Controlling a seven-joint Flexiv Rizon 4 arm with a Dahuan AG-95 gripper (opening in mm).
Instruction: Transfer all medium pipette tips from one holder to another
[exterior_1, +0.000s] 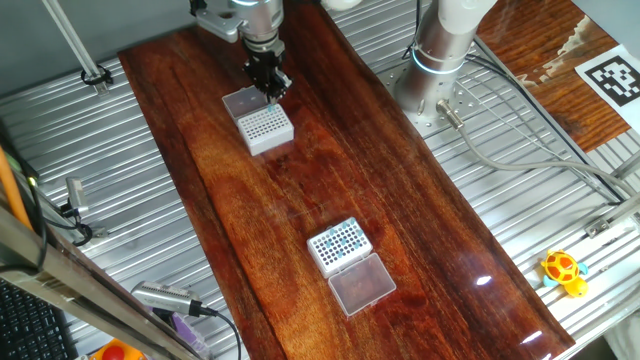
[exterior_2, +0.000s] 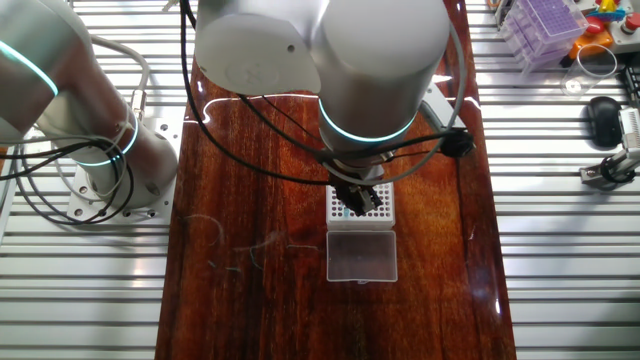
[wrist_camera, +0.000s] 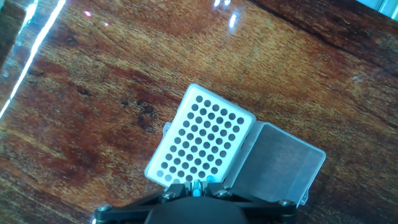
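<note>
My gripper (exterior_1: 270, 88) is shut on one teal-blue medium pipette tip (wrist_camera: 196, 188), just above the far edge of the far white holder (exterior_1: 266, 124). In the hand view this holder (wrist_camera: 202, 140) shows rows of dark holes, with its clear lid (wrist_camera: 280, 163) open beside it. One small blue dot sits in a hole close to the fingers. The other white holder (exterior_1: 338, 245) stands nearer the front of the wooden board. It carries several blue tips (exterior_1: 340, 240), and its clear lid (exterior_1: 361, 283) lies open. In the other fixed view the arm reaches in above the gripper (exterior_2: 352, 205) and the holder (exterior_2: 372, 205).
The robot base (exterior_1: 440, 60) and its cables stand on the ribbed metal table right of the board. A yellow toy (exterior_1: 563, 270) lies at the right edge, and a tag marker (exterior_1: 612, 78) is at the top right. A purple rack (exterior_2: 545, 25) is off the board.
</note>
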